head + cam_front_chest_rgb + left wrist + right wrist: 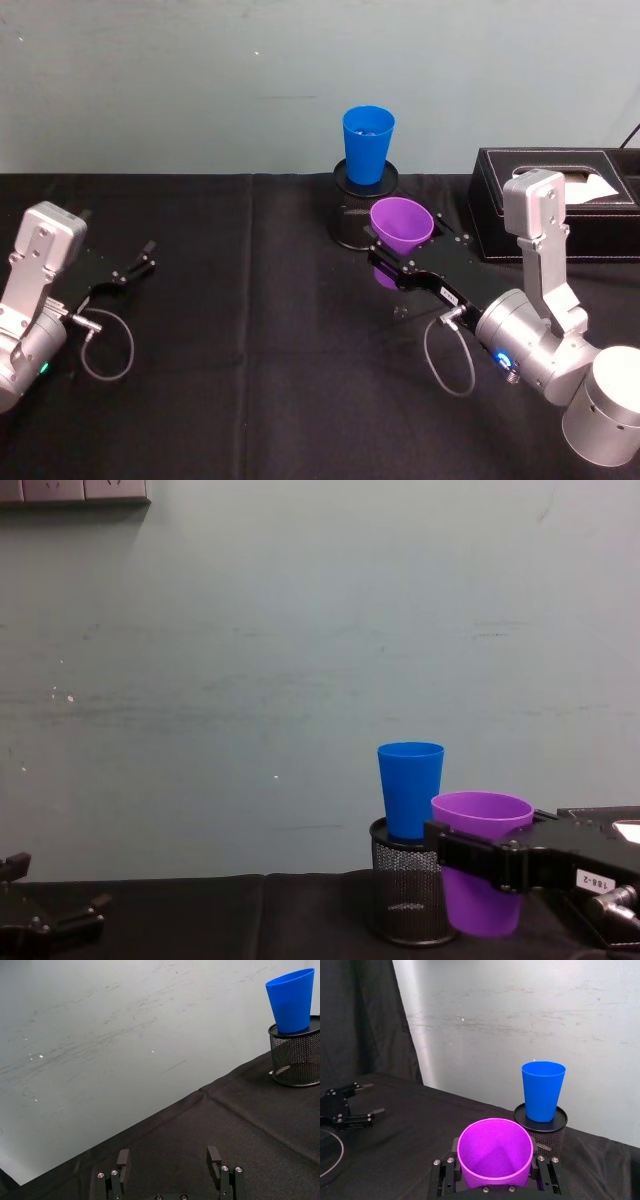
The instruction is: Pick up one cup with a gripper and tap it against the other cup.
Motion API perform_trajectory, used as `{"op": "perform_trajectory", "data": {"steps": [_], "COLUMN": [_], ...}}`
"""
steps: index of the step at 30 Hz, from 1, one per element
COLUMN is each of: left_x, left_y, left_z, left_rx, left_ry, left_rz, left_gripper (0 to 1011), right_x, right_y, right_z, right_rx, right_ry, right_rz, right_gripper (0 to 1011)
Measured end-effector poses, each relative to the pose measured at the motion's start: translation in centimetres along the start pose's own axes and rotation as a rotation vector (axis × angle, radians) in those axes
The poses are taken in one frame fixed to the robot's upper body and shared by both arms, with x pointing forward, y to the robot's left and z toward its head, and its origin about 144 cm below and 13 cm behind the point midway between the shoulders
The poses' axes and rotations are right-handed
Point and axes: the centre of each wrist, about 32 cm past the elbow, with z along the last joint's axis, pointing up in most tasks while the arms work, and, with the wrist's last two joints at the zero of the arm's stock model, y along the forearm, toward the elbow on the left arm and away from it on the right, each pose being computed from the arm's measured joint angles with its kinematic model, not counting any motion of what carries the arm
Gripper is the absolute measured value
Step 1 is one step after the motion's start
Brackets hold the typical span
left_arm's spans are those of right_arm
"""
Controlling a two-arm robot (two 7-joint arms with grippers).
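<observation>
Black cloth [250,400]: covers the whole table; both cups are out at its far middle, and we're on the approach to the tap.
Right arm [540,330]: reaching in from the right, with the tissue box [545,215] just behind it; I'd send any swing forward and left, away from that box.
Right gripper [400,258]: clamped on the purple cup from both sides, below the rim; that squeeze wants to be firm so the cup doesn't twist on contact.
Left gripper [168,1160]: parked far left over the cloth; fingers [122,1160] spread, nothing between them.
Pen holder [350,225]: black mesh, the blue cup's perch; the purple cup hangs about level with it, so a straight push would likely hit mesh, not cup.
Blue cup [367,143]: upright, standing on the pen holder's top; up that high it looks easy to topple, so a light touch on its lower wall, no shove.
Purple cup [402,225]: mouth up, apparently lifted off the cloth, just in front of the pen holder and a little right; I'd raise it a touch, then ease it forward.
Hard to call: the gap between the two cups; from the chest they look near but apart, and depth is anyone's guess.
Hidden: part of the purple cup's wall behind the right gripper; the tissue box runs off the right edge.
</observation>
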Motion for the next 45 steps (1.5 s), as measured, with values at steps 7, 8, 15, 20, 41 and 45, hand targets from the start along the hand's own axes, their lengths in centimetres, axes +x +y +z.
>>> {"op": "perform_trajectory", "data": {"steps": [7,8,15,20,41,45], "left_x": [0.00,0.00,0.00,0.00,0.00,0.00], "left_y": [0.00,0.00,0.00,0.00,0.00,0.00], "left_z": [0.00,0.00,0.00,0.00,0.00,0.00], "left_rx": [0.000,0.000,0.000,0.000,0.000,0.000], "left_ry": [0.000,0.000,0.000,0.000,0.000,0.000], "left_rz": [0.000,0.000,0.000,0.000,0.000,0.000], "left_gripper": [1000,1000,1000,1000,1000,1000], "right_x": [0.00,0.00,0.00,0.00,0.00,0.00], "right_y": [0.00,0.00,0.00,0.00,0.00,0.00], "right_z": [0.00,0.00,0.00,0.00,0.00,0.00], "right_rx": [0.000,0.000,0.000,0.000,0.000,0.000], "right_ry": [0.000,0.000,0.000,0.000,0.000,0.000], "right_rz": [0.000,0.000,0.000,0.000,0.000,0.000], "right_gripper": [739,739,739,739,739,739]}}
